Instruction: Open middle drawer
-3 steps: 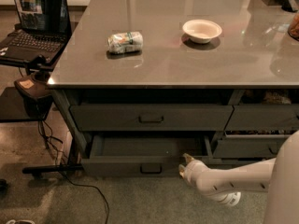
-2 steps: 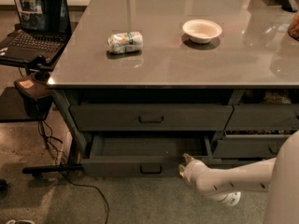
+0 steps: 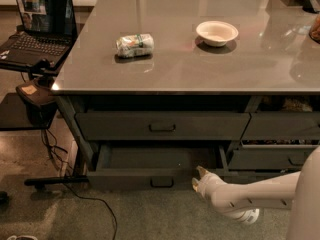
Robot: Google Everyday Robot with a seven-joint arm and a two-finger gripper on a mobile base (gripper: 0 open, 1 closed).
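Observation:
The middle drawer (image 3: 125, 178) is the wide dark grey one pulled out below the closed upper drawer (image 3: 162, 126). Its shallow dark interior (image 3: 160, 156) shows and looks empty. Its small loop handle (image 3: 161, 182) sits at the centre of the front. My gripper (image 3: 198, 177) is at the right end of the drawer front, to the right of the handle. Its two pale fingers are spread and hold nothing. The white arm comes in from the lower right.
On the grey tabletop (image 3: 250, 69) lie a crumpled packet (image 3: 134, 45) and a white bowl (image 3: 217, 32). More drawers (image 3: 280, 129) are at the right. A laptop (image 3: 37, 24) on a stand is at the left, with cables (image 3: 75, 184) on the floor.

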